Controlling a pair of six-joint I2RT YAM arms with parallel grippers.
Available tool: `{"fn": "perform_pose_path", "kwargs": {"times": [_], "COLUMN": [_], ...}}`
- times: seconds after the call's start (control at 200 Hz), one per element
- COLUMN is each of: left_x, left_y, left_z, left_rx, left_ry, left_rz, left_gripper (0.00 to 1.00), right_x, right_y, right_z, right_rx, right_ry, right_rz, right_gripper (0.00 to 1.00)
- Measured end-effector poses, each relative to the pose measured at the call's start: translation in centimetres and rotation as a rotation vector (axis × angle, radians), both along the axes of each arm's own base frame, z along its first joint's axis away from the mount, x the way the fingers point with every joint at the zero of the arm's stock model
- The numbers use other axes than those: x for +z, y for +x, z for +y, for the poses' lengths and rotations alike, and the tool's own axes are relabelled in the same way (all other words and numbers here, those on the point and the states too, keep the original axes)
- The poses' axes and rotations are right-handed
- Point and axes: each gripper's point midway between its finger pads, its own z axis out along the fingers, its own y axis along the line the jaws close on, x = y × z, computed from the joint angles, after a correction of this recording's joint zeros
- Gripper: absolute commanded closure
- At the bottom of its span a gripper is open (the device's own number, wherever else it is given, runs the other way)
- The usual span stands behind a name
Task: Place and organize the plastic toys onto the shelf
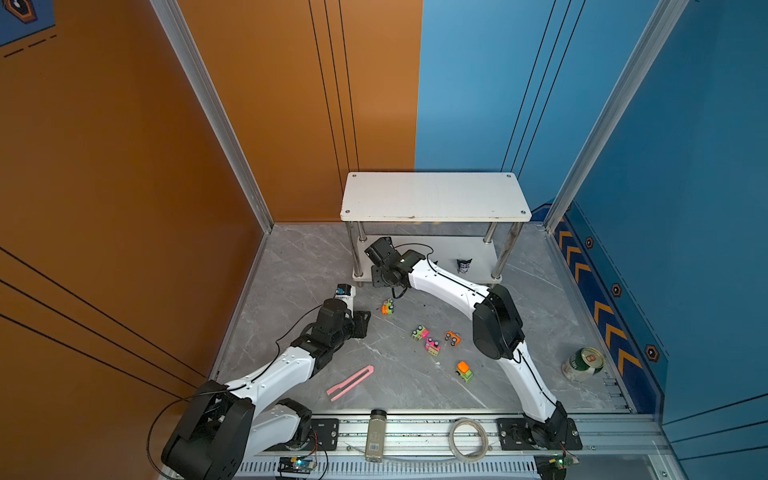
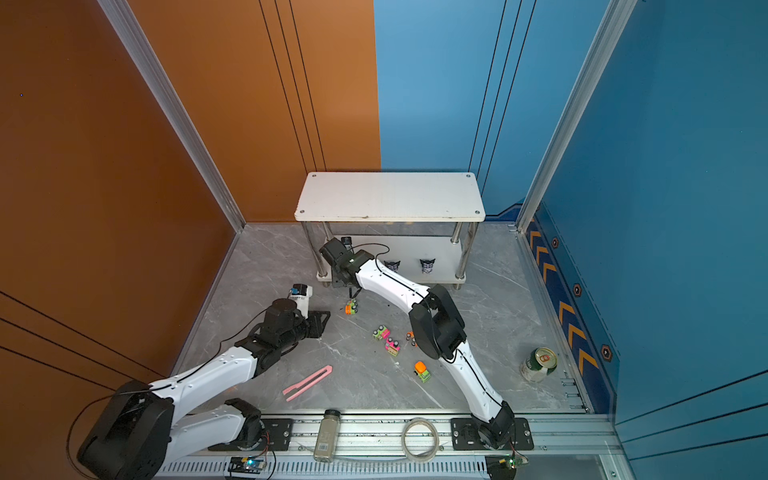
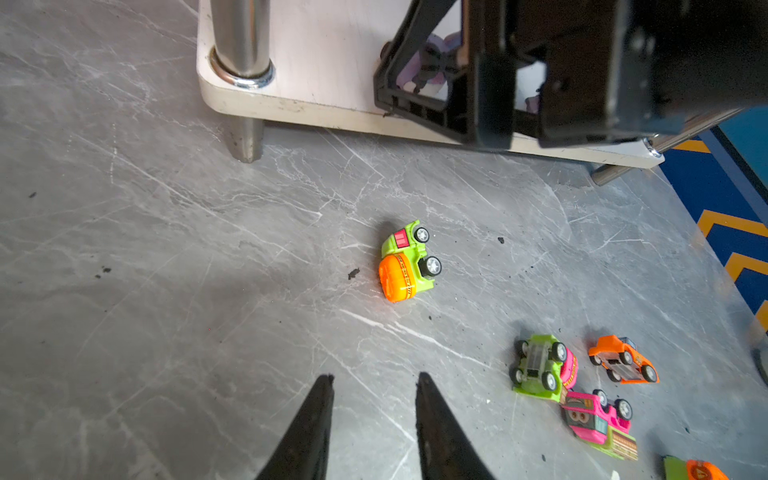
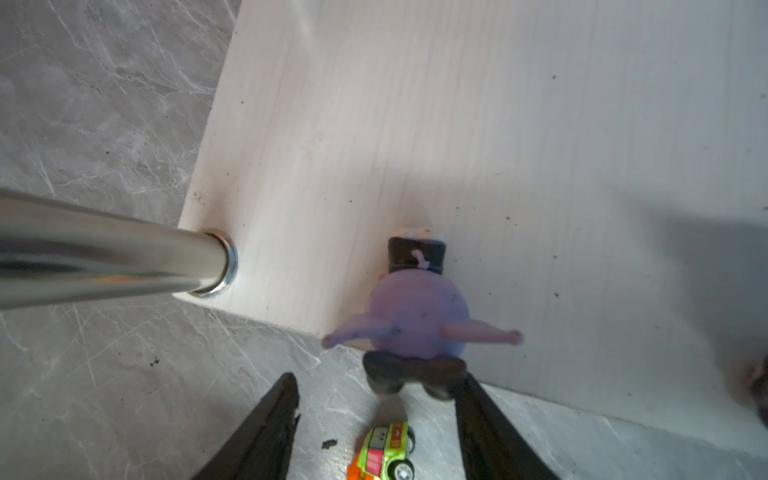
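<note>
The white two-tier shelf (image 1: 434,195) stands at the back. My right gripper (image 4: 376,380) hangs open over the front left corner of its lower tier (image 4: 457,124). A blurred purple figurine (image 4: 415,316) lies just past the fingertips at the tier's edge, its black feet close to one finger. Two more figurines (image 2: 392,266) (image 2: 427,266) stand on that tier. An orange-green car (image 3: 405,262) lies on its side on the floor ahead of my left gripper (image 3: 374,378), which is open and empty. Several other cars (image 1: 432,345) are scattered mid-floor.
A long pink strip (image 1: 351,382) lies on the floor by the left arm. A grey bottle (image 1: 376,434) and a coil of tube (image 1: 468,438) rest on the front rail. A can (image 1: 584,365) lies at the right. A chrome leg (image 4: 124,257) stands close to the right gripper.
</note>
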Motion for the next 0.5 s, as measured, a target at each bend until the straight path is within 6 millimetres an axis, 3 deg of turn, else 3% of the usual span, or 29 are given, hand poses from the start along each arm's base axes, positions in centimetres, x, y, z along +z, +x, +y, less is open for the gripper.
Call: {"fn": "perform_pose_path", "kwargs": {"times": [0.501], "left_x": [-0.1], "left_y": [0.0], "left_z": [0.0], "left_rx": [0.0], "left_ry": [0.001], "left_rz": [0.002], "left_gripper": [0.64], "right_x": [1.9], "right_y": [2.2], "right_z": [-1.5], "right_rx": [-0.044], "right_ry": [0.053], "right_rz": [-0.038], "right_gripper": [0.29]}}
